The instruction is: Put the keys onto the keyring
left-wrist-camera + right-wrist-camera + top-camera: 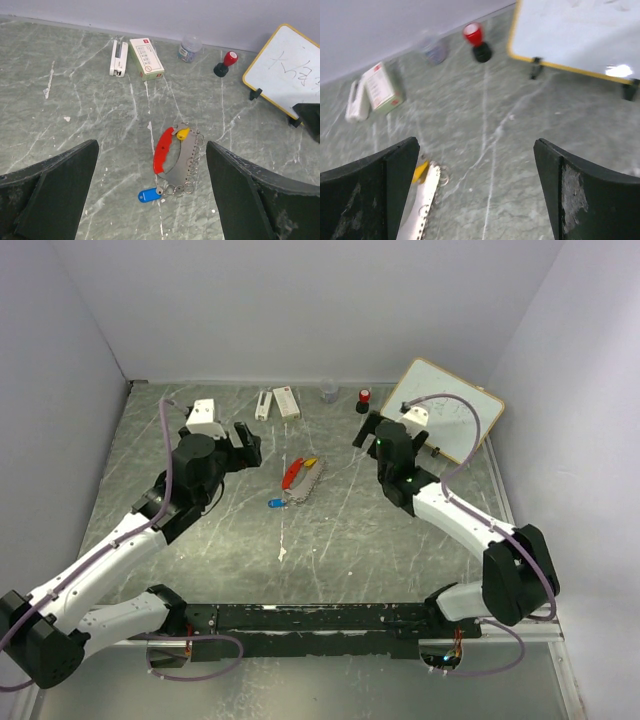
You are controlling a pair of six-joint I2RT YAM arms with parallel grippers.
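Observation:
The keyring (185, 160) lies flat at mid table: a curved grey metal strip edged with several small rings, with a long red tag (163, 150) and a blue tab (149, 195). A small brass-yellow piece (183, 133) sits at its far end. A tiny silvery piece (159, 189) lies by the blue tab. I cannot tell whether either is threaded on. The keyring also shows in the top view (303, 485). My left gripper (245, 440) is open and empty, above and left of it. My right gripper (365, 430) is open and empty, to its right; its view shows the strip's end (422, 202).
At the back stand a white stapler-like bar (263, 404), a small white box (286, 402), a clear jar (329, 392) and a red-capped black stamp (364, 398). A tilted whiteboard (450, 410) stands at the back right. White walls close three sides.

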